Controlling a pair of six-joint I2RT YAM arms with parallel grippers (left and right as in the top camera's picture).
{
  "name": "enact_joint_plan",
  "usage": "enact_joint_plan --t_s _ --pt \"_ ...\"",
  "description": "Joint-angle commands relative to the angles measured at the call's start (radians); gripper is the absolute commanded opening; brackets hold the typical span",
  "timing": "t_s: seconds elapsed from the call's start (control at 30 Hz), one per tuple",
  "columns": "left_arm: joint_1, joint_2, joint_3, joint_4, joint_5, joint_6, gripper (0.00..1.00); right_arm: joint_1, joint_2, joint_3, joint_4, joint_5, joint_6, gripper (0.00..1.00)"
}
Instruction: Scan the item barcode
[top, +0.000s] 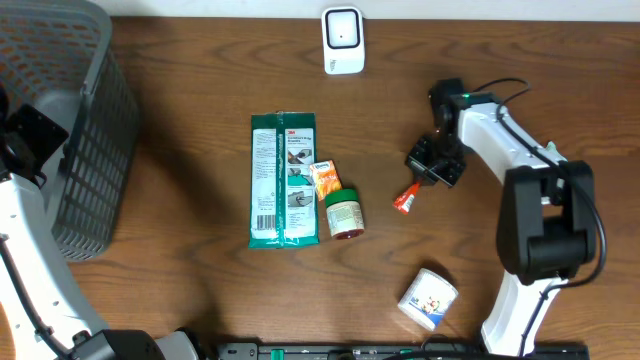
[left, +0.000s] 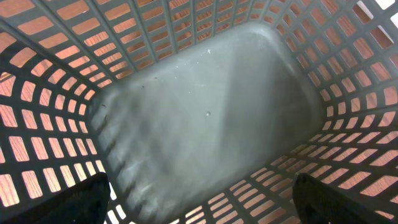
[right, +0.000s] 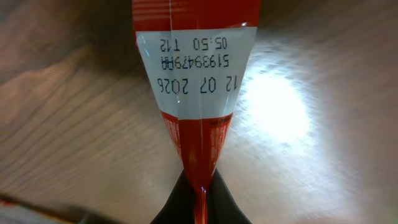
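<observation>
While the right gripper (top: 420, 183) is fully closed on the end of the red sachet (top: 404, 202), the grasp seems done; next, the sachet must be carried to the scanner (top: 342, 40), well apart from the fingers.

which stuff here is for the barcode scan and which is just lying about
In the job: red sachet, held in the right gripper; white scanner.
Lying about: green packet, orange packet, green-lidded jar, white tub, grey basket.
</observation>
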Motion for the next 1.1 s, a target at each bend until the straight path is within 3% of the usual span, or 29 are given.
enact_joint_plan --t_s 0.0,0.13,0.33,0.57,1.07 --pt "0.003 0.008 0.013 -0.003 -0.006 0.013 0.93 -0.015 -0.087 0.0 -0.012 -0.002 -0.022 0.01" --pt "0.003 0.008 0.013 -0.003 -0.006 0.013 0.93 -0.014 -0.145 0.0 -0.042 -0.01 0.037 0.02" --pt "0.003 0.008 0.013 -0.003 -0.006 0.013 0.93 -0.014 -0.174 0.0 -0.201 -0.033 0.29 0.02" --pt "0.003 0.008 0.013 -0.003 -0.006 0.013 0.93 -0.002 -0.174 0.0 -0.258 -0.182 0.309 0.01" --pt "0.003 0.008 0.013 -0.003 -0.006 0.013 0.93 0.125 -0.218 0.0 -0.285 -0.198 0.62 0.01"
